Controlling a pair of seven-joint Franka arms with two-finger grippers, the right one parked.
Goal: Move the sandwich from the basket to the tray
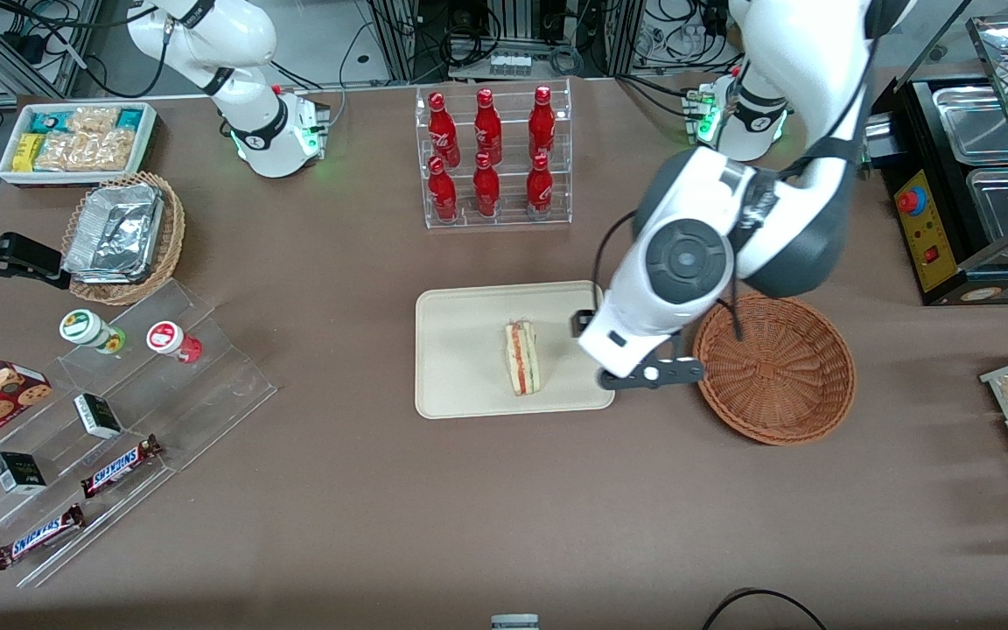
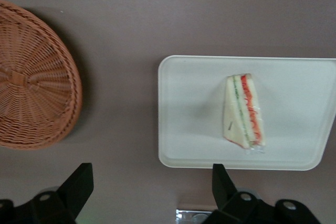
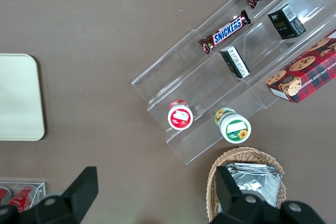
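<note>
The sandwich (image 1: 521,357), a pale bread wedge with red, orange and green filling, lies on the cream tray (image 1: 460,350). The reddish-brown woven basket (image 1: 775,367) stands beside the tray, toward the working arm's end, and holds nothing. My left gripper (image 1: 596,346) hovers above the tray's edge nearest the basket, between sandwich and basket. In the left wrist view the gripper (image 2: 151,174) is open and empty over bare table, with the sandwich (image 2: 244,111) on the tray (image 2: 189,129) and the basket (image 2: 31,82) apart from it.
A clear rack of red bottles (image 1: 493,157) stands farther from the front camera than the tray. A tan wicker basket with foil containers (image 1: 123,236), a white snack bin (image 1: 75,140) and an acrylic snack stand (image 1: 119,411) lie toward the parked arm's end. A black appliance (image 1: 968,192) stands toward the working arm's end.
</note>
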